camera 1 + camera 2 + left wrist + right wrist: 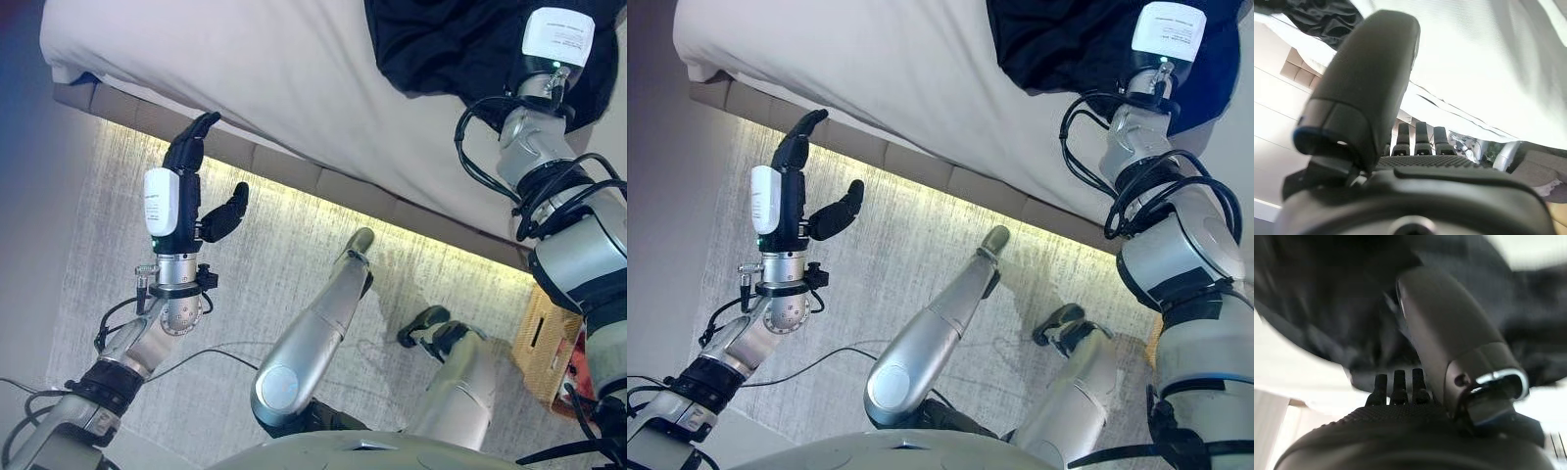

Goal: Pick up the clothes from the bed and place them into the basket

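Note:
A dark garment [441,44] lies crumpled on the white bed [245,59] at the far right. My right hand [556,37] reaches over it from the right. In the right wrist view the hand [1449,328] has its fingers straight and its thumb standing out, just above the dark cloth [1327,308], holding nothing. My left hand [186,186] is open and empty, raised above the floor just in front of the bed's near edge, well left of the garment. A wicker basket [549,343] stands on the floor at the lower right, partly hidden by my right arm.
The bed's brown padded base [294,176] runs slantwise across the view with a lit strip under it. A pale rug [255,264] covers the floor between the bed and me. Something red [578,377] lies in the basket.

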### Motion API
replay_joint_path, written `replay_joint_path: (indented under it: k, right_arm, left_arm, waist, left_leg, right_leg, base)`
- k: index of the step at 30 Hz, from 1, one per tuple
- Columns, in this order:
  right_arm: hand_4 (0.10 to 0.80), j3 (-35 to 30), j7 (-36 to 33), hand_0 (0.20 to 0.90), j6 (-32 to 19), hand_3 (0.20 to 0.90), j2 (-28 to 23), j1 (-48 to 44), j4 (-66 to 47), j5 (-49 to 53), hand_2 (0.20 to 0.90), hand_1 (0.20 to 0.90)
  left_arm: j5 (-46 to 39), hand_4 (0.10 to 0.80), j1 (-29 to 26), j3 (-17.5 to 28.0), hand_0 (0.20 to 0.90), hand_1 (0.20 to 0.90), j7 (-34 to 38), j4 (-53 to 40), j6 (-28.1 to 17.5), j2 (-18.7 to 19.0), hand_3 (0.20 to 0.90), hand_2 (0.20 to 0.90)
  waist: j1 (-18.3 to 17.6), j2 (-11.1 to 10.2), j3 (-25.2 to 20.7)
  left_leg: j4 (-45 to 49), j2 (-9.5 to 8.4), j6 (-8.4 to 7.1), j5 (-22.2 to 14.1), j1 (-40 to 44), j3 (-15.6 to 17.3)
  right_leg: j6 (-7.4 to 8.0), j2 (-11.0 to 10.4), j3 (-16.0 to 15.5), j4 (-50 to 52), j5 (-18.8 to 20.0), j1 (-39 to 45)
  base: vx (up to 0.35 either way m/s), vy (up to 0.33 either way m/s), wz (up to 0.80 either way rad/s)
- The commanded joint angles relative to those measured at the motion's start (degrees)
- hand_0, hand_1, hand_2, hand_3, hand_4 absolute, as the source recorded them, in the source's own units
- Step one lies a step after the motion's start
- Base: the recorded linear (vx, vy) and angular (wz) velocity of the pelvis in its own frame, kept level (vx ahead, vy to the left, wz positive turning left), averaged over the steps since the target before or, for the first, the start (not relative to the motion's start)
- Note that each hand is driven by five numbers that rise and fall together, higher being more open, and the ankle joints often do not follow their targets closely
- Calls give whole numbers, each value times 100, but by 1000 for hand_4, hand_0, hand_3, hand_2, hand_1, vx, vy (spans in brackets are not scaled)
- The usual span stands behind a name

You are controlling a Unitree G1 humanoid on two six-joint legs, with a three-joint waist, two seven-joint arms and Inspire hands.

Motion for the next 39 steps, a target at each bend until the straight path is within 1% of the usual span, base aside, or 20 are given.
replay_joint_path:
  k: [1, 4, 5, 6, 7, 8, 12, 20, 26, 28, 31, 34, 35, 36, 37, 39]
  right_arm:
    - [800, 646, 278, 900, 343, 900, -274, -1052, 96, -157, 900, 900]
    - [800, 797, 715, 900, 453, 900, -320, -1184, 163, -98, 900, 900]
    - [742, 841, 830, 851, 457, 842, -325, -1238, 171, -78, 851, 851]
    - [427, 883, 920, 580, 463, 527, -342, -1302, 159, -88, 580, 580]
    - [336, 889, 911, 502, 459, 436, -349, -1313, 150, -79, 502, 502]
    - [100, 904, 856, 300, 461, 200, -353, -1337, 128, -26, 300, 300]
    - [100, 759, 609, 300, 432, 200, -374, -1302, 67, 3, 300, 300]
    - [100, 634, 372, 300, 411, 200, -495, -1261, 86, 48, 300, 300]
    - [100, 563, 196, 300, 235, 200, -558, -1169, 42, 70, 300, 300]
    - [100, 617, 120, 300, 179, 200, -590, -1183, -46, 143, 300, 300]
    - [100, 613, -43, 300, 106, 200, -643, -1200, -109, 204, 300, 300]
    - [100, 521, -318, 300, -30, 200, -737, -1214, -194, 288, 300, 300]
    - [100, 473, -519, 300, -100, 200, -783, -1227, -249, 361, 300, 300]
    - [100, 437, -543, 300, -115, 200, -812, -1232, -296, 376, 300, 300]
    - [100, 338, -734, 300, -193, 200, -889, -1195, -428, 513, 300, 300]
    - [100, 199, -873, 300, -285, 200, -1001, -1090, -641, 688, 300, 300]
  left_arm:
    - [-37, 800, -85, 623, 900, 900, 578, -466, -366, 248, 900, 900]
    - [-93, 800, -5, 673, 900, 900, 468, -513, -366, 367, 900, 900]
    - [-124, 800, 30, 678, 900, 900, 441, -512, -386, 360, 900, 900]
    - [-166, 800, 86, 715, 900, 900, 374, -522, -438, 346, 900, 900]
    - [-163, 800, 100, 721, 900, 900, 371, -526, -450, 348, 900, 900]
    - [-145, 800, 128, 725, 900, 900, 369, -540, -478, 350, 900, 900]
    - [-101, 800, 180, 729, 900, 900, 394, -603, -507, 317, 900, 900]
    - [-289, 800, 203, 731, 900, 900, 293, -597, -454, 402, 900, 900]
    - [-293, 800, 183, 732, 900, 900, 106, -551, -402, 388, 900, 900]
    - [-396, 800, 129, 762, 900, 900, -20, -486, -303, 417, 900, 900]
    - [-528, 800, 49, 776, 900, 900, -118, -403, -240, 438, 900, 900]
    - [-612, 800, -82, 747, 900, 900, -378, -288, -40, 427, 900, 900]
    - [-648, 800, -140, 721, 900, 900, -472, -253, 38, 413, 900, 900]
    - [-668, 800, -173, 713, 900, 900, -516, -248, 95, 414, 900, 900]
    - [-668, 800, -178, 687, 900, 900, -593, -233, 170, 403, 900, 900]
    - [-692, 800, -171, 658, 900, 900, -750, -184, 321, 374, 900, 900]
  waist:
    - [129, 261, -133]
    - [134, 293, -133]
    - [131, 294, -133]
    - [123, 291, -133]
    - [120, 290, -133]
    - [106, 289, -133]
    - [61, 240, -133]
    - [-4, 159, -133]
    - [-61, -3, -133]
    - [-92, -113, -133]
    - [-128, -195, -133]
    - [-182, -298, -133]
    - [-214, -350, -134]
    - [-233, -378, -142]
    - [-277, -433, -214]
    - [-354, -533, -373]
  left_leg:
    - [360, -63, 557, -592, -61, 47]
    - [625, -83, 562, -642, -309, 78]
    - [657, -77, 565, -649, -336, 89]
    - [734, -66, 560, -669, -396, 109]
    - [754, -62, 559, -674, -407, 114]
    - [827, -52, 559, -696, -444, 134]
    - [859, -1, 566, -739, -389, 179]
    - [710, 114, 549, -747, 17, 253]
    - [273, 243, 515, -717, 718, 287]
    - [11, 324, 498, -704, 1119, 319]
    - [-213, 385, 489, -696, 1467, 355]
    - [-534, 454, 472, -673, 1937, 393]
    - [-688, 487, 458, -659, 2156, 422]
    - [-784, 505, 457, -652, 2271, 427]
    - [-966, 552, 454, -639, 2459, 445]
    - [-1268, 622, 441, -609, 2717, 495]
  right_leg:
    - [-287, 528, 57, 555, 85, -154]
    - [-314, 583, 109, 737, 31, -407]
    - [-332, 605, 125, 773, 21, -448]
    - [-345, 635, 148, 828, 6, -512]
    - [-348, 639, 153, 838, 4, -524]
    - [-357, 655, 168, 883, 0, -562]
    - [-372, 710, 182, 853, 8, -492]
    - [-397, 706, 126, 603, 50, -22]
    - [-333, 626, 40, 124, 208, 730]
    - [-302, 583, 3, -242, 318, 1185]
    - [-277, 541, -13, -514, 406, 1538]
    - [-236, 504, -19, -913, 542, 2024]
    - [-205, 480, -11, -1104, 629, 2227]
    - [-184, 480, -4, -1207, 679, 2324]
    - [-147, 486, -1, -1452, 791, 2502]
    - [-88, 531, 15, -1919, 957, 2770]
  base:
    - [0, 0, 0]
    - [0, 0, 0]
    - [0, 0, 0]
    - [1, 9, -4]
    - [-3, 10, -8]
    - [-6, 12, -9]
    - [0, 7, -10]
    - [0, -2, -1]
    - [6, -14, -6]
    - [-10, -2, -8]
    - [-5, -2, -21]
    - [-7, -12, -12]
    - [-2, -18, -21]
    - [-3, -19, -22]
    - [4, -19, -15]
    - [9, -18, -24]
